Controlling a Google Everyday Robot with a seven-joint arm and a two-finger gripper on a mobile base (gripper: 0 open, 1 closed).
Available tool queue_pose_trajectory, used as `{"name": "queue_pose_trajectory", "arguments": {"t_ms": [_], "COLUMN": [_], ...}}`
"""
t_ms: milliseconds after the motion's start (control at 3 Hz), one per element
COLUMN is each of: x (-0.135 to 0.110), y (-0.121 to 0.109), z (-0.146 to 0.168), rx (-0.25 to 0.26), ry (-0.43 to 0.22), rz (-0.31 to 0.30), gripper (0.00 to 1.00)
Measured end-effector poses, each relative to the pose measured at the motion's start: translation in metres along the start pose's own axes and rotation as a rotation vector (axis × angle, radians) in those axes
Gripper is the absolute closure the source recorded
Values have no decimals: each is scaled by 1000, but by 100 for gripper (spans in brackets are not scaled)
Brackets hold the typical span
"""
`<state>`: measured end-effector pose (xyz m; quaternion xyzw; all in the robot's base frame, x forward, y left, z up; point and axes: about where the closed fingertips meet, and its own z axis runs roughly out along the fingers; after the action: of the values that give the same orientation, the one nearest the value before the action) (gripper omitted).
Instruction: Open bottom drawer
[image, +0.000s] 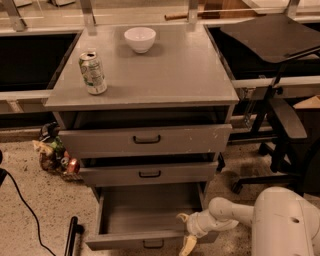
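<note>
The bottom drawer (145, 212) stands well out of the cabinet (150, 70), at 6 o'clock below the two drawers above. The gripper (186, 232) sits at the right end of the drawer's front panel, fingers (189, 245) spread apart, seemingly straddling its top edge. The front runs 9 to 3. The handle (153, 244) lies at 9 o'clock from the gripper, and further travel is toward 6.

The grey bottom drawer (142, 216) stands pulled well open at 6 o'clock, the claw (186, 232) at its 4 o'clock corner.
</note>
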<state>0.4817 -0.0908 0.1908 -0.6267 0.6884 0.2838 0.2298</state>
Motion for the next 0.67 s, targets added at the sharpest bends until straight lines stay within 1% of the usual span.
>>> {"name": "queue_pose_trajectory", "arguments": {"t_ms": [333, 667], "x": [-11, -42], "y": [14, 34], "z": [-13, -52], "rx": [15, 67], "ry": [8, 8], "rz": [-23, -96], "gripper": [0, 0]}}
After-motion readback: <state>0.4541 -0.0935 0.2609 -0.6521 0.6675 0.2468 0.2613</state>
